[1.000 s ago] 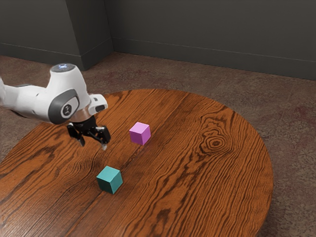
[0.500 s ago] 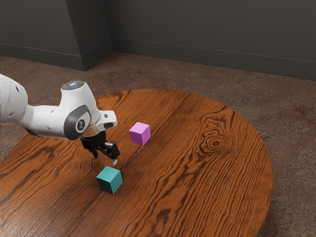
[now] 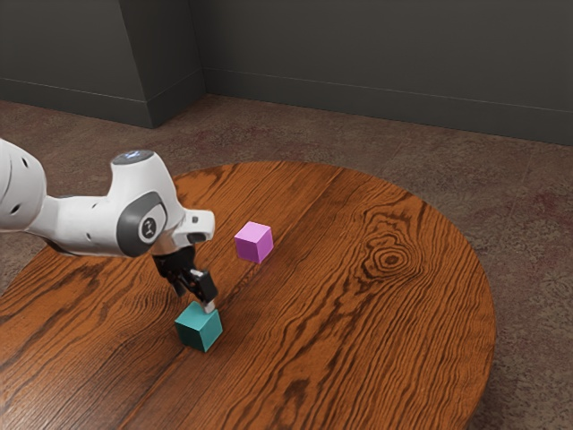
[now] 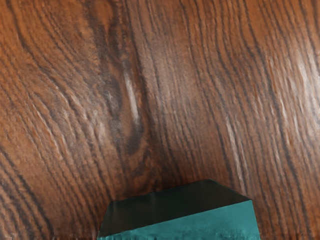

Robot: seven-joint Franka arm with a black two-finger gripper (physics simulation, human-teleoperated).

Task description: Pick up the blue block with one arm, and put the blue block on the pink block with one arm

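Item 1: your black two-finger gripper (image 3: 200, 296). Its fingers are parted and grip nothing, and it hangs just above the small teal-blue cube (image 3: 198, 326).
Item 2: that cube sits flat on the round dark-grained wooden table (image 3: 358, 296).
Item 3: small pink cube (image 3: 253, 242), on the same table, near the blue one but apart from it, toward the far side.

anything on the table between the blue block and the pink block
No: the exterior view shows only bare table between the blue block and the pink block. The gripper hangs just above the blue block.
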